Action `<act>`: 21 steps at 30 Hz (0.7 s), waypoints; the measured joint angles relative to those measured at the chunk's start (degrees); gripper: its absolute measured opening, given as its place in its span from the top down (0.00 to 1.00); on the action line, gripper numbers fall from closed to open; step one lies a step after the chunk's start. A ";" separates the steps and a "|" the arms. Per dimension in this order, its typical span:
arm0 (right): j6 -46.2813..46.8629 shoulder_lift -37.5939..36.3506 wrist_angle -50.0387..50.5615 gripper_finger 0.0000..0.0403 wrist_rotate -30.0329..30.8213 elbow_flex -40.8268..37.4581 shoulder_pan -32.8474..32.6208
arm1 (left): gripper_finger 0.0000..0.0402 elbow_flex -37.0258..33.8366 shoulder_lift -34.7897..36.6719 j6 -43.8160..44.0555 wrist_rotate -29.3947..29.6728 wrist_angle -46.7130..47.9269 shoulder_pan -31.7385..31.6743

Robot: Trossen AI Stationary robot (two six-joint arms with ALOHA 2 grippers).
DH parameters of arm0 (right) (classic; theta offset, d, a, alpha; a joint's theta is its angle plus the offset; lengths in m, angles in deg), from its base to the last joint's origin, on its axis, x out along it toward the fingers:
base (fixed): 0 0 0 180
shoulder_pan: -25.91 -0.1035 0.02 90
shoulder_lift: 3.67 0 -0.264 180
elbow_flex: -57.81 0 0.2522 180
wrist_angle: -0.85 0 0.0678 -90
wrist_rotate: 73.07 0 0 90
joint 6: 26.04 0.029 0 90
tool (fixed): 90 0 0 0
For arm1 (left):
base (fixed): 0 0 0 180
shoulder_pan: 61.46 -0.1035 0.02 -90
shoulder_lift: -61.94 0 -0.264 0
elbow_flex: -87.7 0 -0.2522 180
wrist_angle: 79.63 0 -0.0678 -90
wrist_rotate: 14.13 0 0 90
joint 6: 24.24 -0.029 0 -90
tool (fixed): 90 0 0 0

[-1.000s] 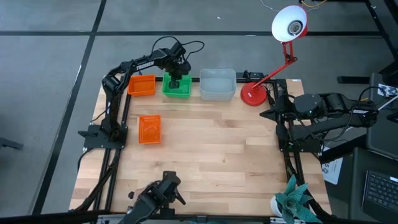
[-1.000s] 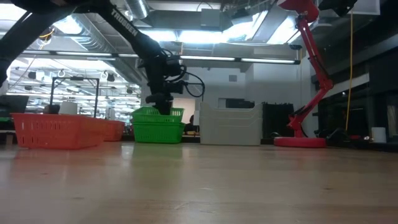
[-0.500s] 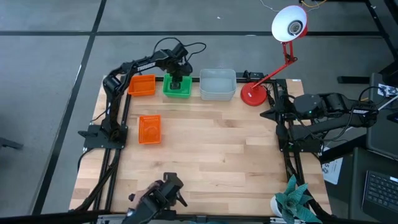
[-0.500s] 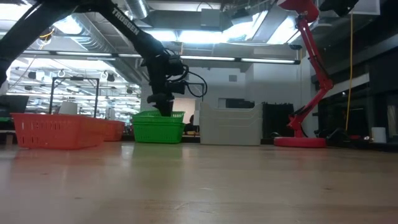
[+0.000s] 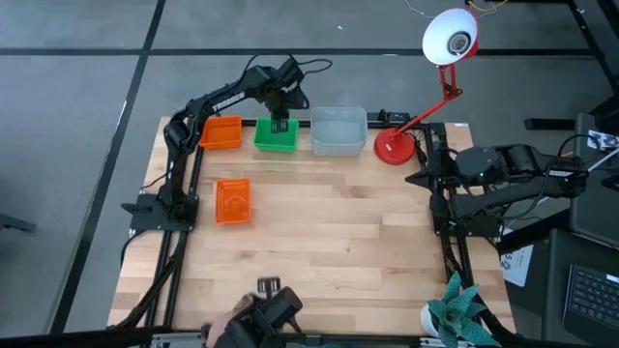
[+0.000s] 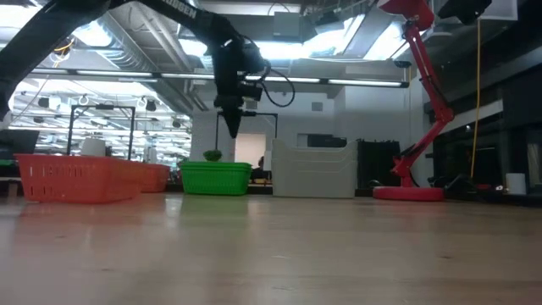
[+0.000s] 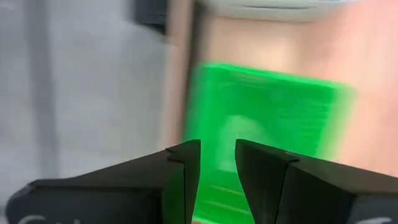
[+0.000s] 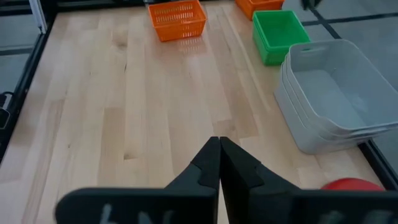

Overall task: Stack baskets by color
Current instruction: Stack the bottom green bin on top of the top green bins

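Note:
The green baskets [image 5: 275, 135] sit nested at the table's far edge, their bottom on the wood [image 6: 216, 176]. My left gripper [image 5: 280, 123] hangs above them, pointing down, open with a narrow gap and nothing between its fingers [image 7: 217, 168]. One orange basket [image 5: 221, 132] rests left of the green ones. Another [image 5: 232, 201] lies nearer the table's middle. The grey-white baskets [image 5: 338, 130] are nested to the right of the green ones [image 8: 329, 93]. My right gripper [image 8: 219, 155] waits shut at the table's right edge.
A desk lamp stands on its red base [image 5: 394, 147] right of the grey-white baskets, its arm slanting up to a white head [image 5: 450, 37]. Bare wood [image 5: 329, 242] spreads over the table's middle and near side. Dark frame rails [image 5: 184, 242] run along the left and right edges.
My left gripper has let go of the top green basket and risen straight up clear of it, drifting a little toward the far edge. The top green basket, which stood higher and tilted a second ago, has dropped down into the green stack.

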 joint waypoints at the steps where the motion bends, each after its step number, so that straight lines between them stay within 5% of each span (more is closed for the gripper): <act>1: 0.00 0.00 0.35 0.98 0.00 0.00 0.02 | 0.77 0.41 0.00 2.04 -2.96 2.63 0.35; 4: 0.04 0.02 1.17 0.98 -0.03 0.02 0.02 | 0.77 -0.02 0.03 7.69 -12.53 11.90 1.79; 7: 0.00 0.02 1.40 0.98 -0.04 0.01 0.02 | 0.77 -3.51 0.07 9.46 -15.93 17.93 4.64; 15: -0.07 0.00 1.35 0.98 -0.02 0.02 0.02 | 0.77 -15.87 -0.07 5.84 -9.18 3.63 8.77; 21: -0.04 0.02 1.31 0.98 -0.04 0.01 0.00 | 0.77 -17.89 -0.07 3.09 -6.77 -3.49 7.11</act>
